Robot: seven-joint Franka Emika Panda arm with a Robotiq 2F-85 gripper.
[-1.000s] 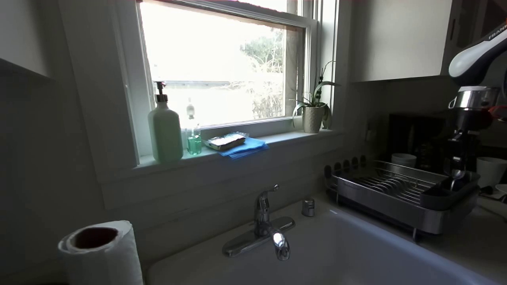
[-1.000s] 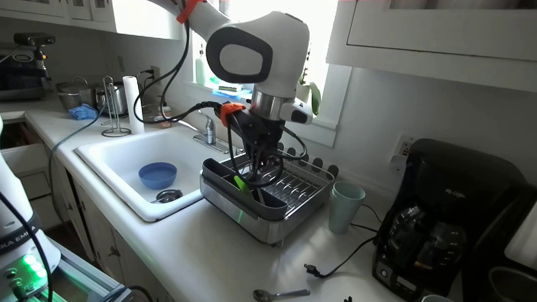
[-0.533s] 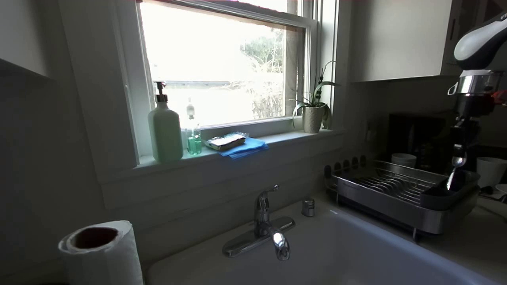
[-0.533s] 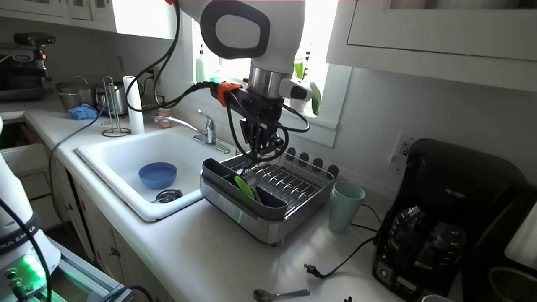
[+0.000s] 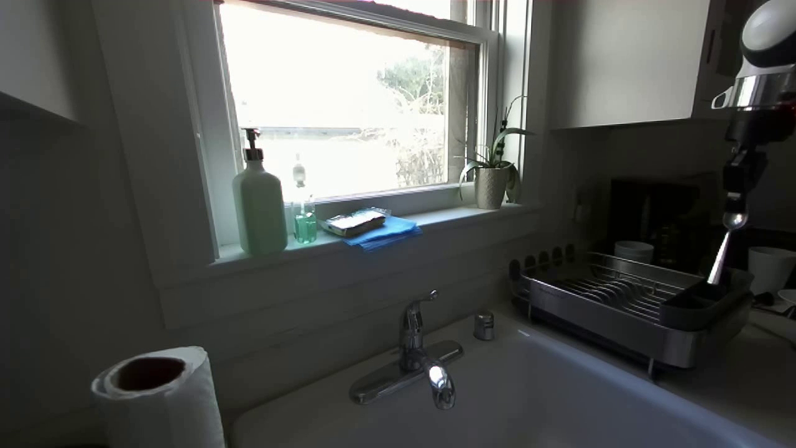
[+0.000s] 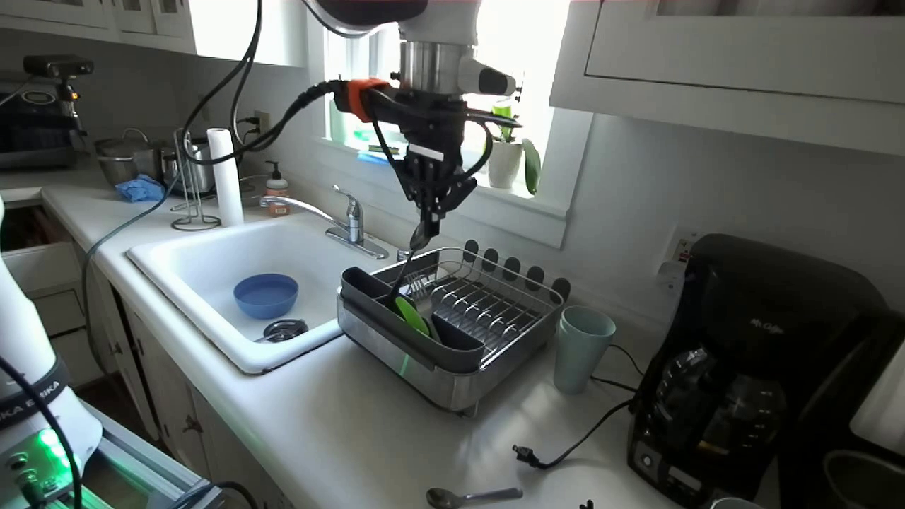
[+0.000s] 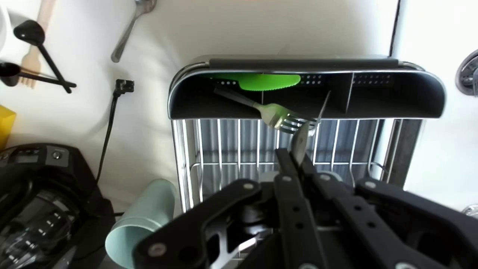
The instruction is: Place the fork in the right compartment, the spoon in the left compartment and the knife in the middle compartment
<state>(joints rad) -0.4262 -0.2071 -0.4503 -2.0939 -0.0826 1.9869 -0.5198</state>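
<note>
My gripper (image 7: 297, 158) is shut on the bowl of a metal spoon (image 7: 301, 144), above the dark cutlery caddy (image 7: 302, 64). In both exterior views the gripper (image 5: 735, 208) (image 6: 431, 220) holds the spoon (image 5: 721, 255) (image 6: 420, 237) with its handle slanting down. The handle's tip is over the caddy's middle compartment, near a divider; I cannot tell whether it is clear of the rim. A metal fork (image 7: 276, 115) (image 6: 418, 286) leans with its handle in the wrist view's left compartment, tines past the rim. A green knife (image 7: 269, 82) (image 6: 410, 314) leans across the other divider.
The caddy hangs on a steel dish rack (image 6: 495, 311) beside the white sink (image 6: 170, 283). A second spoon (image 6: 481, 497) lies on the counter. Green cups (image 6: 581, 346), a loose plug (image 6: 527, 456) and a black coffee maker (image 6: 756, 339) stand or lie beside the rack.
My gripper has risen from low at the caddy, lifting the spoon with it. The fork and green knife remain leaning in the caddy.
</note>
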